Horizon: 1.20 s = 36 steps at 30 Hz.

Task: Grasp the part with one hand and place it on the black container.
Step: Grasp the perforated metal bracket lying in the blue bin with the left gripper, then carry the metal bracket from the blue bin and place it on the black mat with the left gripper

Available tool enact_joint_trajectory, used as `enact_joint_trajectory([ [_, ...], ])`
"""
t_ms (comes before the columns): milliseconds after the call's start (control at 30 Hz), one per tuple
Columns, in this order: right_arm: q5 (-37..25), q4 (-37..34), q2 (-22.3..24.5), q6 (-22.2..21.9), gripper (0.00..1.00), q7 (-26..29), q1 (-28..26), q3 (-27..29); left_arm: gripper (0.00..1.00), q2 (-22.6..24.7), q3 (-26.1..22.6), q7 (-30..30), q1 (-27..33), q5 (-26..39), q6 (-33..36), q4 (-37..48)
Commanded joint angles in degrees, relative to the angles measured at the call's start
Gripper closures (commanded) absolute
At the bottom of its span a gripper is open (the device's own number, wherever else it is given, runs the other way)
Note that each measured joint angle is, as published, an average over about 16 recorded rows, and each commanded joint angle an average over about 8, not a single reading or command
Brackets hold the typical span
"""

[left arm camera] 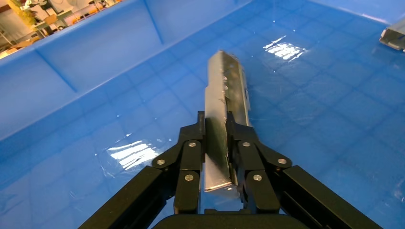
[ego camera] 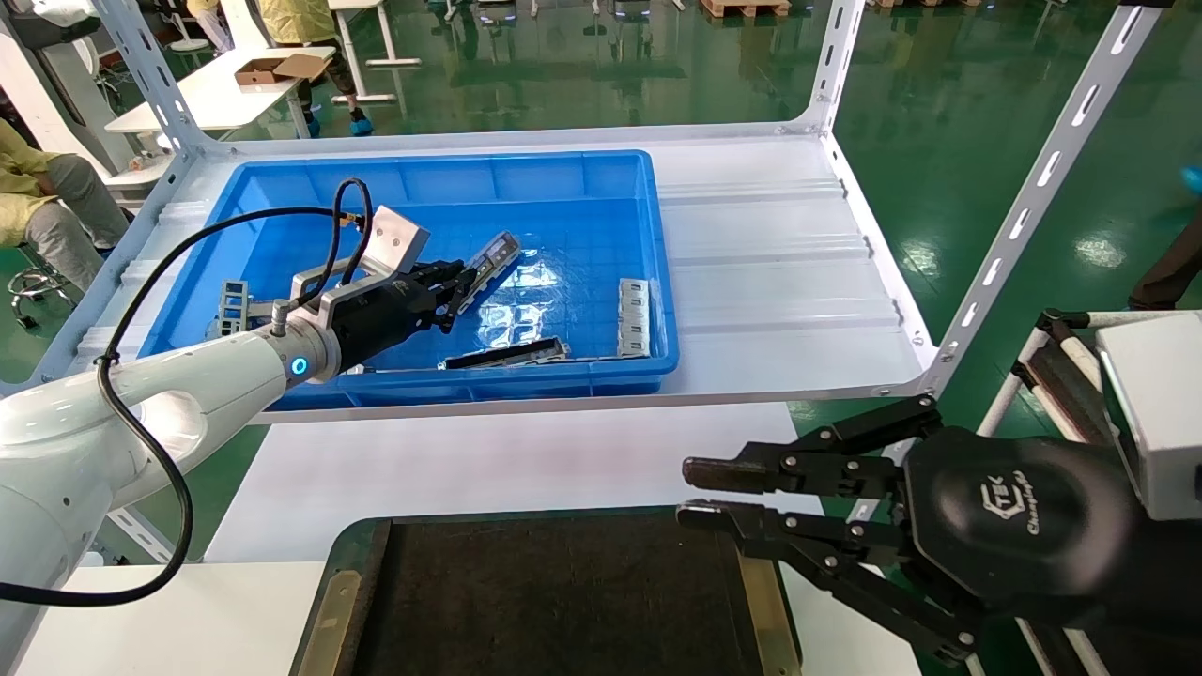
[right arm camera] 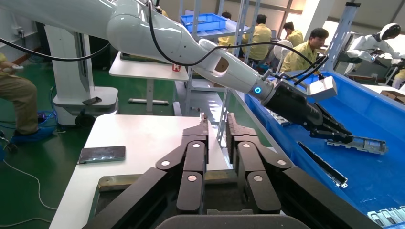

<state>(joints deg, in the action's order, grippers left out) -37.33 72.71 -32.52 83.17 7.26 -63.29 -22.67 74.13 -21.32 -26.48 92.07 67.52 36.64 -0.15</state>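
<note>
The part (ego camera: 495, 258) is a long grey metal strip, pointing away from the wrist over the floor of the blue bin (ego camera: 657, 282). My left gripper (ego camera: 467, 280) is shut on its near end. In the left wrist view the part (left arm camera: 224, 90) sits clamped between the two black fingers of that gripper (left arm camera: 216, 119). The black container (ego camera: 338, 601), a flat tray with brass-coloured rim strips, lies at the near table edge. My right gripper (ego camera: 685, 493) hovers by the tray's right side, nearly closed with nothing between its fingers (right arm camera: 216, 121).
In the bin lie a dark slim strip (ego camera: 507, 355), a grey holed plate (ego camera: 634, 305) and more plates at the left (ego camera: 230, 305). The bin stands on a white shelf (ego camera: 770, 253) with slotted upright posts (ego camera: 1024, 207). A phone (right arm camera: 101, 153) lies on the table.
</note>
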Motion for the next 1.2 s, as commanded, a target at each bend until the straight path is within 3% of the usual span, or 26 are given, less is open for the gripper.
enact_joint_trajectory([
  [33, 0.0, 0.0, 0.0, 0.0, 1.0, 0.0, 0.0, 0.0, 1.0, 0.06, -0.07, -0.1, -0.06, 0.11, -0.08, 0.07],
  [800, 0.01, 0.0, 0.0, 0.0, 1.0, 0.0, 0.0, -0.01, 1.0, -0.56, 1.46, 0.52, 1.83, -2.11, 2.96, -1.14],
  [1200, 0.01, 0.0, 0.01, -0.01, 1.0, -0.01, 0.0, -0.01, 1.0, -3.7, 2.64, 1.3, 3.47, -4.0, 15.85, -2.39],
])
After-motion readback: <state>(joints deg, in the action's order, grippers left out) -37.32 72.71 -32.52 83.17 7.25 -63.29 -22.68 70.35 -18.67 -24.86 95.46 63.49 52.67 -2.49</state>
